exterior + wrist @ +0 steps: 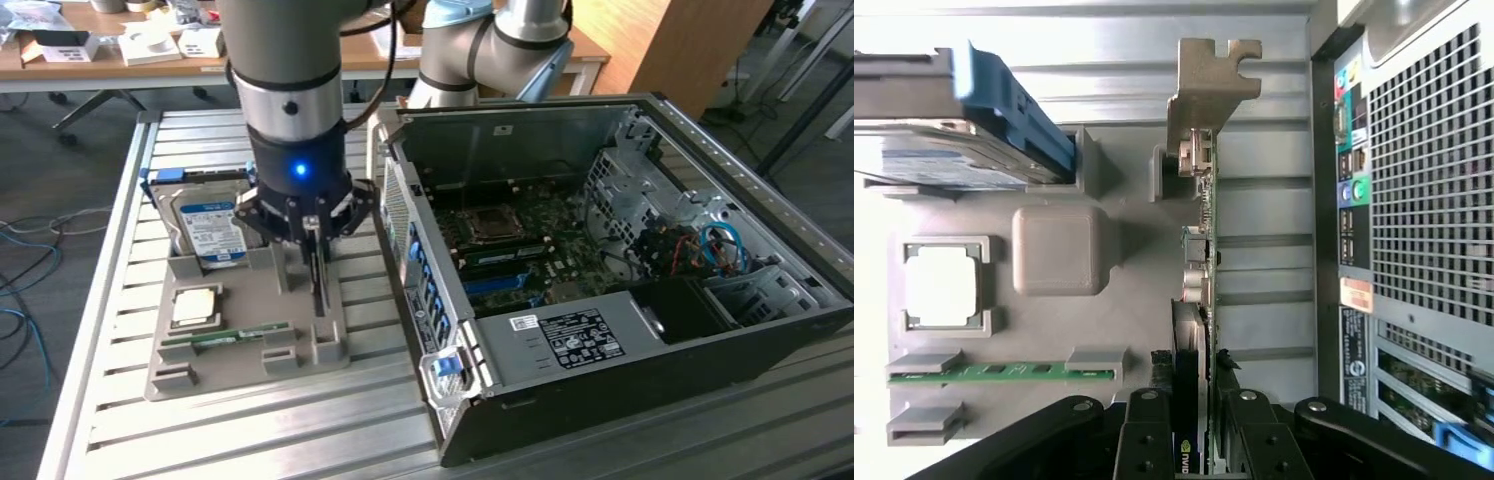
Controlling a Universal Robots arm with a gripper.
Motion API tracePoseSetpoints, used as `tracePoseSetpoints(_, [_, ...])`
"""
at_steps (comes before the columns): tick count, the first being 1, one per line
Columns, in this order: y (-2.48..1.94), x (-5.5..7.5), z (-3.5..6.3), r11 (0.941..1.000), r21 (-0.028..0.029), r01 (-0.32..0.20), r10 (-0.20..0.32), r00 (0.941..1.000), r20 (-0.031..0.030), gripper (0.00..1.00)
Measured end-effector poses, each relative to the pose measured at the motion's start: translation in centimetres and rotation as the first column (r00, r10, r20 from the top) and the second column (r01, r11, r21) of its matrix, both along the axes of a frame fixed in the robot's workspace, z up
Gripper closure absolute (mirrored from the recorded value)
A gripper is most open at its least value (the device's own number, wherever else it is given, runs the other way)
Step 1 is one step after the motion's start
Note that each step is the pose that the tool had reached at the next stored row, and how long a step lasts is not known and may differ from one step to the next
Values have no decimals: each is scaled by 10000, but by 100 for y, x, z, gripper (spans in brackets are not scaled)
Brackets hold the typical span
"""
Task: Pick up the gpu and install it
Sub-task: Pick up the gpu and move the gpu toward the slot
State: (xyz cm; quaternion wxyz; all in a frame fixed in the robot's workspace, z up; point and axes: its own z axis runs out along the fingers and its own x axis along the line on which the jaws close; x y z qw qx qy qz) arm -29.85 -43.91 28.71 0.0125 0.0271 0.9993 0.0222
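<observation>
The gpu (318,285) hangs on edge in my gripper over the grey tray (240,372), at the tray's side nearest the computer case. In the wrist view the gpu (1202,215) is a thin card with a silver bracket (1206,90) at its far end. My gripper (315,258) hangs straight down over it. My gripper (1196,445) has its black fingers (1146,440) on either side of the card, shut on it. The card's lower edge is clear above the tray.
The tray also holds a hard drive (211,225) with a blue-white label, a square processor (198,305) and a green memory stick (227,335). An open computer case (747,330) lies at the exterior view's right, its motherboard (521,240) exposed. Its rear panel (1424,200) is close beside the card.
</observation>
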Motion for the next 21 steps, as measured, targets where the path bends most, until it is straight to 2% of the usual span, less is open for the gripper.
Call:
tracePoseSetpoints(10, [0, 0, 296, 10000, -10, -1, 1, 10000, -1, 74])
tracePoseSetpoints(21, [0, 0, 555, 10000, -13, 0, 0, 10000, -1, 74])
